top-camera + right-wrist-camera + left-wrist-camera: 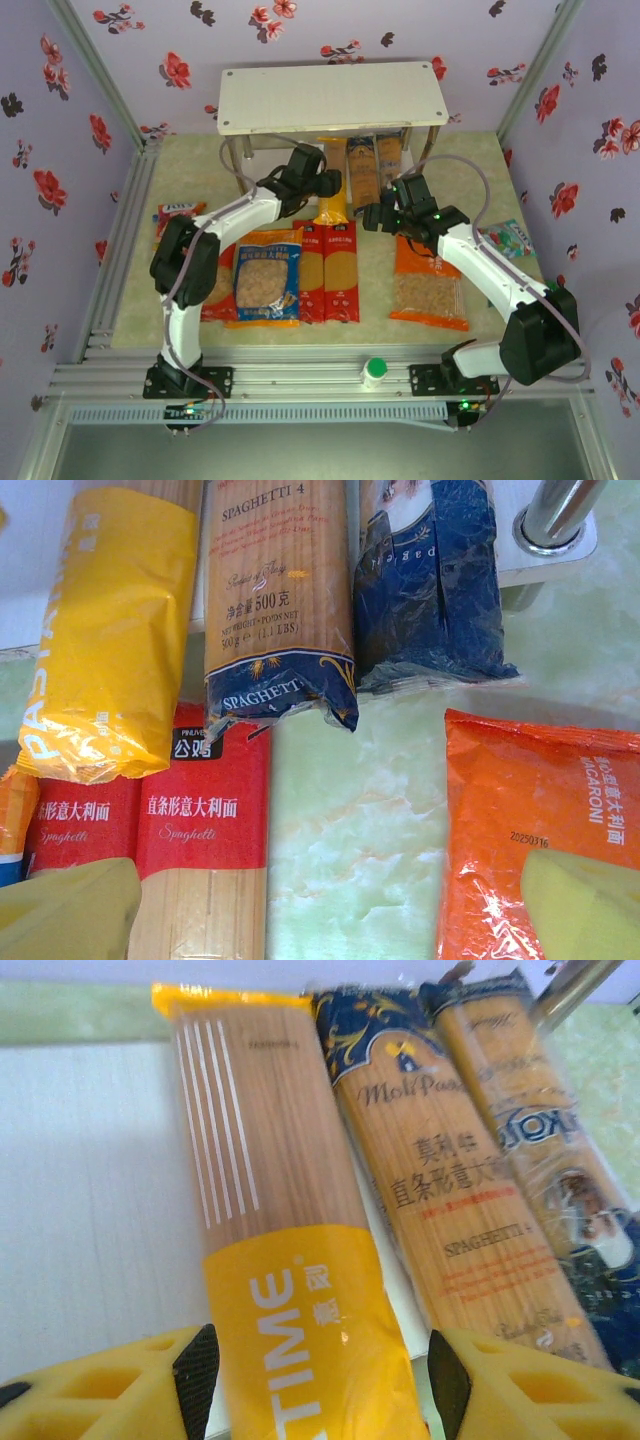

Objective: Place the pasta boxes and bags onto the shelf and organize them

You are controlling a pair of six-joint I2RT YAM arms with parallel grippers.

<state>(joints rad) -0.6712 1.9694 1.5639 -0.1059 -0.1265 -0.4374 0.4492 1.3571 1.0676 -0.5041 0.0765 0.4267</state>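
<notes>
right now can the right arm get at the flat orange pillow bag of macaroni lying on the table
Probably yes. The right gripper stands open right at the flat orange pillow bag, with one finger seemingly above its corner, and nothing lies on the bag to block a grasp.

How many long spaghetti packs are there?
5. The yellow pack and two dark blue packs lie on the shelf's lower board; two red packs lie on the table before it. Others may hide under the top board.
</notes>
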